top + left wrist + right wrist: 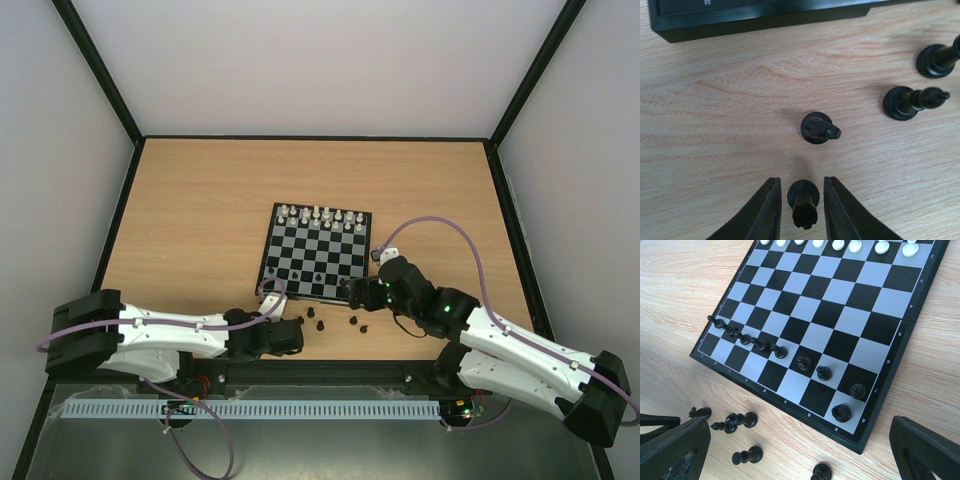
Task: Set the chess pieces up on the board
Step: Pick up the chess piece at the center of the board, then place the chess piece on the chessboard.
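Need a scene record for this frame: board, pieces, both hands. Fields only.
board: chessboard on wooden table
white pieces: along far side
black on board: pawn row, plus corner piece
black off board: loose pieces on table by near edge
left hand: open, fingers either side of one black piece
right hand: open, empty, by board's near edge
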`<act>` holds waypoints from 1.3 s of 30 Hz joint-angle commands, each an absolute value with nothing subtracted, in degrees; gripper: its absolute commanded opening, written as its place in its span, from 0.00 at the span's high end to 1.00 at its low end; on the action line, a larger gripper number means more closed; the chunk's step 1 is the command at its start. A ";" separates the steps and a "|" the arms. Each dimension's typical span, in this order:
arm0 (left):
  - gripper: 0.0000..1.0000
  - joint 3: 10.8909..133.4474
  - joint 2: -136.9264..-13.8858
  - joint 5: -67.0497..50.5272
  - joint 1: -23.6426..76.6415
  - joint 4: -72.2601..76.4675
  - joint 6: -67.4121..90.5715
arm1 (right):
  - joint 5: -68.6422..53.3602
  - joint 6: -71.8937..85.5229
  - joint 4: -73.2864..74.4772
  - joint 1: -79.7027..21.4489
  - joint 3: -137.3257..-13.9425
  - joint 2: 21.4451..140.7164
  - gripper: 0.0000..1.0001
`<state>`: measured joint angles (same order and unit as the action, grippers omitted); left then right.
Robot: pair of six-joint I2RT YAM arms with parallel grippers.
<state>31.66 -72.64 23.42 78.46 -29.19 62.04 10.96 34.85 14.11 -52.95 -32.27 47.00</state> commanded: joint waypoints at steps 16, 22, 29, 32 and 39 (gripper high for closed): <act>0.94 36.41 -70.76 27.36 75.00 -37.81 61.90 | 9.92 33.49 12.16 -53.11 -30.50 45.82 0.01; 0.94 42.62 -66.85 30.48 66.54 -38.70 55.46 | 10.72 33.48 11.95 -53.09 -30.27 45.53 0.01; 0.93 46.63 -69.96 29.28 57.43 -34.80 47.96 | 11.95 33.66 12.04 -53.11 -30.18 45.24 0.01; 0.93 46.87 -72.67 28.08 55.20 -32.32 45.89 | 12.70 33.75 11.80 -53.15 -29.99 45.42 0.01; 0.93 47.06 -76.99 25.92 52.28 -28.55 43.76 | 12.31 33.83 10.73 -53.11 -28.43 45.72 0.01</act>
